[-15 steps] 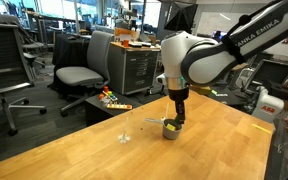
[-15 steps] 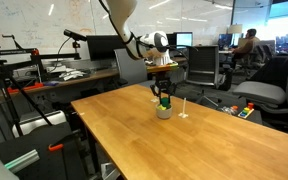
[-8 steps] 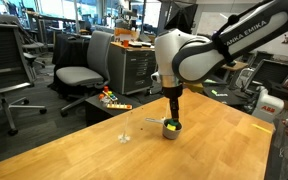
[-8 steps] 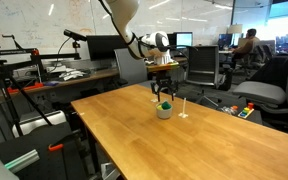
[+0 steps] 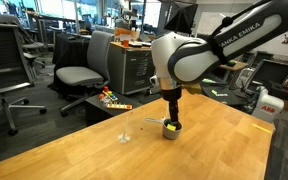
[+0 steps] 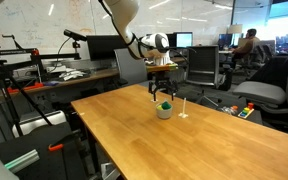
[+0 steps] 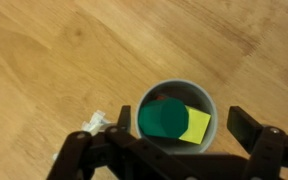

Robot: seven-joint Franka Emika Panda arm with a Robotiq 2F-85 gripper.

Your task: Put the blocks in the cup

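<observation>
Blocks (image 7: 174,120), green and yellow, are lying in the cup (image 7: 210,101) right under my gripper (image 7: 181,140); red I'm not seeing. Jaws are hanging wide apart, gripping nothing. I'm judging the cubes light and stiff, best pinched across flat faces. Farther left, a thin white peg (image 5: 125,128) is standing.

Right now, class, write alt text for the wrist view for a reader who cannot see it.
Seen from above, a grey cup holds a green block lying partly over a yellow block. The open gripper straddles the cup above a wooden table.
</observation>
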